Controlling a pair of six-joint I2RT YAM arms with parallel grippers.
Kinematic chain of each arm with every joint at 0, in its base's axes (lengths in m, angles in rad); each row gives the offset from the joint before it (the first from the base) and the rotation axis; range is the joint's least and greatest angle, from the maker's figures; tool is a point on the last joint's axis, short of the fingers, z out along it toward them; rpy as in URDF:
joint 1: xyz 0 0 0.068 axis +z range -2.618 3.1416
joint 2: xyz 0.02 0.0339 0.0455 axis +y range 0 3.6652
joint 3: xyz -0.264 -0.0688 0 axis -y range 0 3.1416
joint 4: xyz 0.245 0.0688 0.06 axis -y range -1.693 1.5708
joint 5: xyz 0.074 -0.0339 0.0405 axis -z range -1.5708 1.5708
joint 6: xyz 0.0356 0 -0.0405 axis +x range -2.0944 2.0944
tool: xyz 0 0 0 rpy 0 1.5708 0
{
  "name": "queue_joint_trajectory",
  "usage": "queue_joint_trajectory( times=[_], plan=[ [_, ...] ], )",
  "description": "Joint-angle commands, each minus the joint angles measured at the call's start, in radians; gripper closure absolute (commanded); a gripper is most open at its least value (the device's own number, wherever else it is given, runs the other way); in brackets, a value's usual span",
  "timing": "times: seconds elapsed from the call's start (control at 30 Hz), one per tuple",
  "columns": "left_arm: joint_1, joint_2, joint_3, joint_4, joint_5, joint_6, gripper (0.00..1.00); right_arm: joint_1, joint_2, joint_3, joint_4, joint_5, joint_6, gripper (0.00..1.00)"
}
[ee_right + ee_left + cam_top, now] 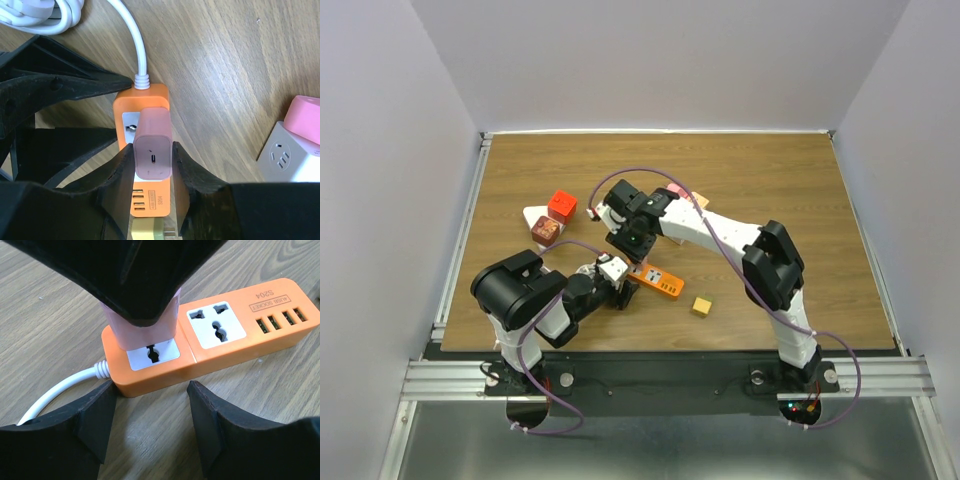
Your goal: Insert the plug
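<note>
Right gripper (152, 150) clenches the pink boxy plug (152, 132) at the orange plastic power strip (240, 352) socket; left gripper (150, 385), spread unclenched, seemingly braces it.

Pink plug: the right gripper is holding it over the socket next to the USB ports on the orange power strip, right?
No. The right gripper holds the pink plug over the socket nearest the cord of the orange power strip, not the one next to the USB ports, which is empty. The left wrist view shows it.
</note>
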Motion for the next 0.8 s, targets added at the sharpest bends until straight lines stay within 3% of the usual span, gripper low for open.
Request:
queue_joint_trajectory(
  times=[0.0, 0.03, 0.1, 0.13, 0.27, 0.47, 0.6, 0.77],
  plan=[
    [-0.018, 0.033, 0.007, 0.384, 0.085, -0.017, 0.31, 0.010, 0.098, -0.095, 0.033, -0.017, 0.049, 0.81],
    [-0.018, 0.032, 0.007, 0.380, 0.085, -0.018, 0.31, 0.010, 0.090, -0.085, 0.040, -0.012, 0.058, 0.78],
    [-0.019, 0.026, 0.007, 0.375, 0.071, -0.025, 0.31, 0.010, 0.063, -0.072, 0.052, -0.001, 0.085, 0.63],
    [-0.019, 0.023, 0.007, 0.369, 0.053, -0.028, 0.30, 0.008, 0.041, -0.056, 0.059, 0.006, 0.107, 0.50],
    [-0.018, 0.006, 0.009, 0.343, 0.014, -0.041, 0.29, 0.010, -0.009, -0.035, 0.087, 0.058, 0.157, 0.36],
    [-0.013, -0.022, 0.018, 0.291, -0.040, -0.060, 0.27, 0.010, -0.178, -0.088, 0.174, 0.179, 0.222, 0.06],
    [-0.002, -0.028, 0.023, 0.271, -0.063, -0.075, 0.26, 0.010, -0.337, -0.162, 0.219, 0.264, 0.245, 0.04],
    [0.010, -0.027, 0.023, 0.277, -0.102, -0.094, 0.21, 0.010, -0.630, -0.376, 0.263, 0.420, 0.349, 0.00]
  ],
)
